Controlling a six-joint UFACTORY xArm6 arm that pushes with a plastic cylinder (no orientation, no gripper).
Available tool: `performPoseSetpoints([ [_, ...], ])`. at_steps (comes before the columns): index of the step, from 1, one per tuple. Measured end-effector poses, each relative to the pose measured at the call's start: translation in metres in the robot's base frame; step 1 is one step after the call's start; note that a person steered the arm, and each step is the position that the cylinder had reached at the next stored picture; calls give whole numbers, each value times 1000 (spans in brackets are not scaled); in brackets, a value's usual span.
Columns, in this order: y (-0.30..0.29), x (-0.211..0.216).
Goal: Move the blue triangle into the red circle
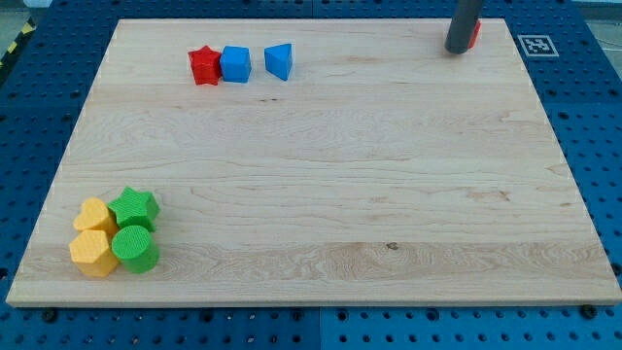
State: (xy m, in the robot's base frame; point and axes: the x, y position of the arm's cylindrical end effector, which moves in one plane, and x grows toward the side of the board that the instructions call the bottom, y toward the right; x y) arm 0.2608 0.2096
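The blue triangle [279, 60] lies near the view's top, left of centre, just right of a blue cube [235, 64] and a red star [204, 65]. The red circle [473, 35] is at the view's top right, mostly hidden behind my rod; only a red sliver shows at its right side. My tip [456, 50] rests on the board against the red circle's left side, far to the right of the blue triangle.
At the view's bottom left sits a tight cluster: a green star [134, 207], a green cylinder [135, 250], a yellow heart-like block [94, 214] and a yellow hexagon [92, 253]. A marker tag [535, 45] lies off the wooden board [321, 194] at the top right.
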Motion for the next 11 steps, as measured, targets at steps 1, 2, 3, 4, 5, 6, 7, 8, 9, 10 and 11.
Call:
performPoseSetpoints([
  [1,-34,0],
  [2,-114,-2],
  [3,-204,-19],
  [4,-288,-30],
  [5,-315,-7],
  [6,-274,18],
  [7,-202,31],
  [8,-169,40],
  [9,-222,40],
  [10,-259,54],
  [11,-256,88],
])
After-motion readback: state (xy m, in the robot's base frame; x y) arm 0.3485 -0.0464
